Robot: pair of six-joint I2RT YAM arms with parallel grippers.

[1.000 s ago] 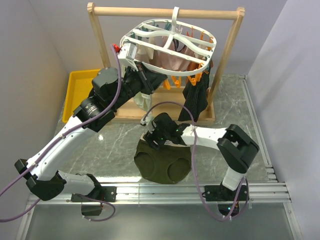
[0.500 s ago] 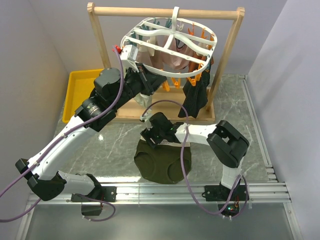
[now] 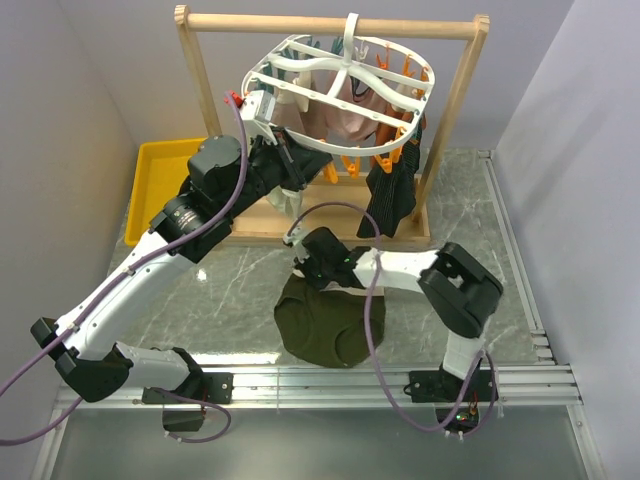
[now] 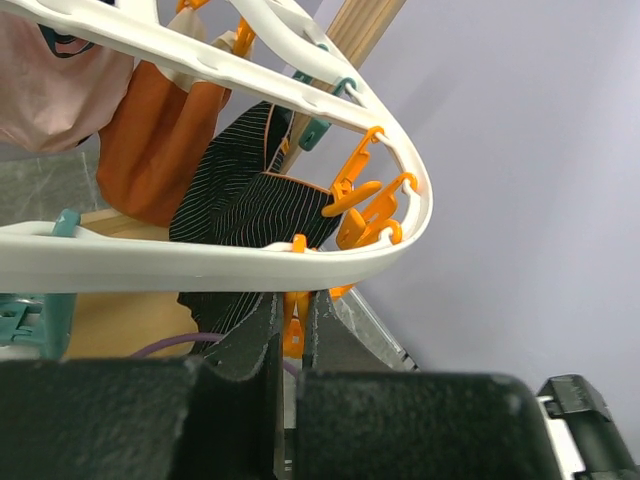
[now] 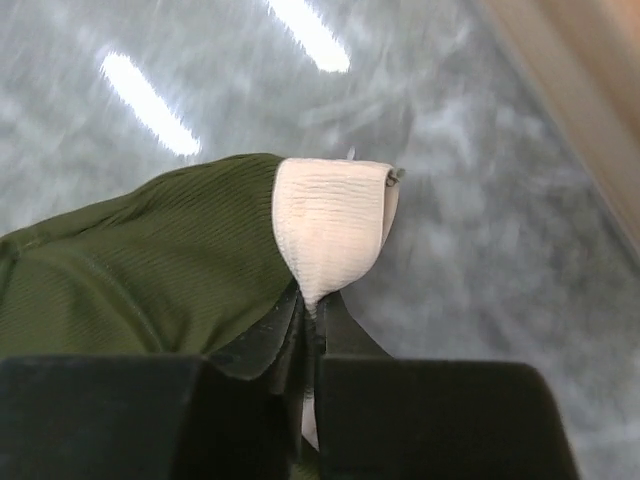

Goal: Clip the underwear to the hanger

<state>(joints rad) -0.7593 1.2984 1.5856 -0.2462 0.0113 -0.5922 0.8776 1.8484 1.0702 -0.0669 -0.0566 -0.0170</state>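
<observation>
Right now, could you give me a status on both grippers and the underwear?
Right gripper shut on underwear waistband. Left gripper shut on orange clip under hanger rim. Black garment hangs close behind that clip.

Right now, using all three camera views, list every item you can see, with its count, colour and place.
underwear: one, dark olive, beige waistband, on the table's near side
hanger: one, white, hung from the rail
clips: many, orange and teal, along the hanger
black striped garment: one, hanger's right end
pinkish-beige garment: one, under the hanger's middle
orange garment: one, beside the black one
wooden rail frame: one, pale wood, back of table
yellow tray: one, back left
table: one, grey marbled
left gripper: black, shut on an orange clip
right gripper: black, shut on the waistband
</observation>
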